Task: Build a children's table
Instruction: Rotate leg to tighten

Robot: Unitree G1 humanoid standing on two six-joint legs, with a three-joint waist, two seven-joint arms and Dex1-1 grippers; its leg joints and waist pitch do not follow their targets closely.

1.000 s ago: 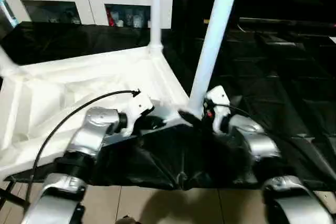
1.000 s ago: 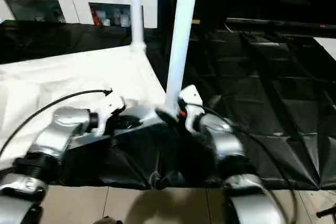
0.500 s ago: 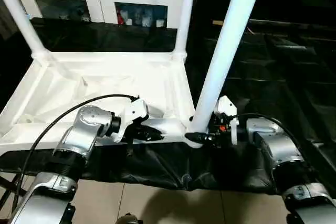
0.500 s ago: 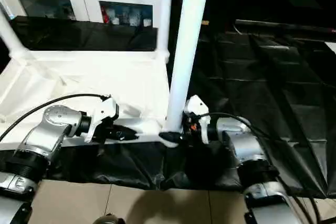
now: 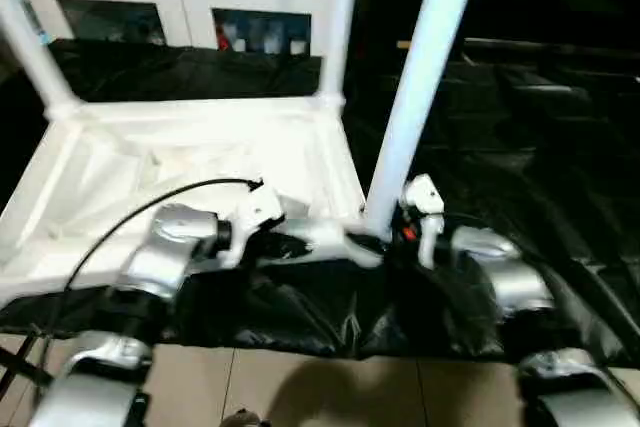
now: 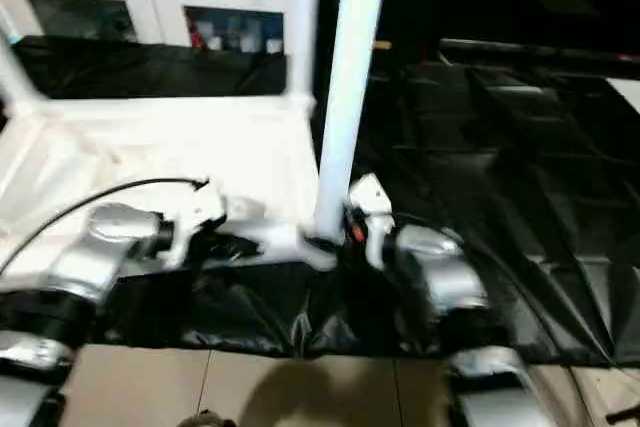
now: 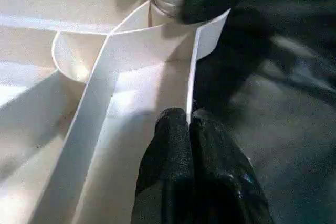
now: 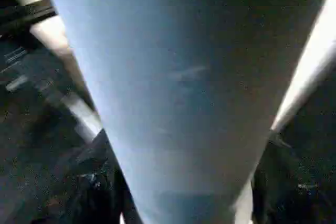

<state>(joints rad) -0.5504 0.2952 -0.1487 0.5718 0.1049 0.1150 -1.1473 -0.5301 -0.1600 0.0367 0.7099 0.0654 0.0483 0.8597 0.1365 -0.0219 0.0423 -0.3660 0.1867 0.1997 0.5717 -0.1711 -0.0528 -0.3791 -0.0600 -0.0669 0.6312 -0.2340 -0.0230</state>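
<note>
Upturned table top point(image 5: 190, 162) on black sheeting; left fingers point(image 7: 181, 150) clenched on its near rim point(image 7: 191, 77), right gripper point(image 5: 385, 244) grasping the leg point(image 5: 425, 67) at the near corner socket point(image 7: 173, 35) (two far legs already standing); a tilted leg could jam or pop out

White moulded-plastic upturned table top point(image 5: 180, 162): smooth, slight sheen, thin ribs. Long white plastic tubular leg point(image 5: 420, 87) at its near corner: smooth, satin. Crinkled black plastic sheeting point(image 5: 560, 177) under the table top: glossy, creased. Silver metal forearm shells point(image 5: 170, 247): brushed, reflective. Black gripper fingers point(image 7: 178, 166) on the top's rim: matt, rubbery. Beige floor tiles point(image 5: 320, 392) beside the sheeting: smooth.
</note>
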